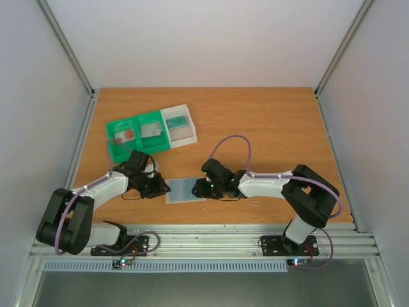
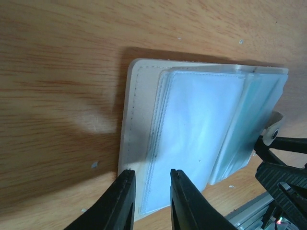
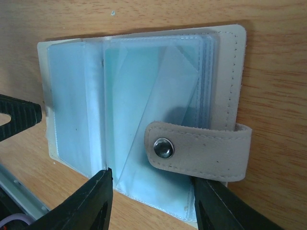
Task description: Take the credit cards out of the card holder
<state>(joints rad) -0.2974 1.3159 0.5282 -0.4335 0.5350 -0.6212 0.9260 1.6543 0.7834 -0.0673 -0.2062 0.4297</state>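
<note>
The card holder (image 1: pixel 185 190) lies open on the table between both grippers. Its pale cover and clear blue-tinted sleeves fill the left wrist view (image 2: pixel 192 120) and the right wrist view (image 3: pixel 144 91). I cannot tell whether a sleeve holds a card. My left gripper (image 2: pixel 151 175) is open a narrow way, its tips over the holder's near corner. My right gripper (image 3: pixel 151 184) is partly open, straddling the holder's edge by the white snap tab (image 3: pixel 201 148). Three credit cards lie in the tray: a reddish one (image 1: pixel 126 135), a grey one (image 1: pixel 151 129), a teal one (image 1: pixel 179 121).
The green-and-white three-compartment tray (image 1: pixel 110 142) sits at the back left of the wooden table. Grey walls close in both sides and the back. An aluminium rail (image 1: pixel 204 240) runs along the near edge, just in front of the holder.
</note>
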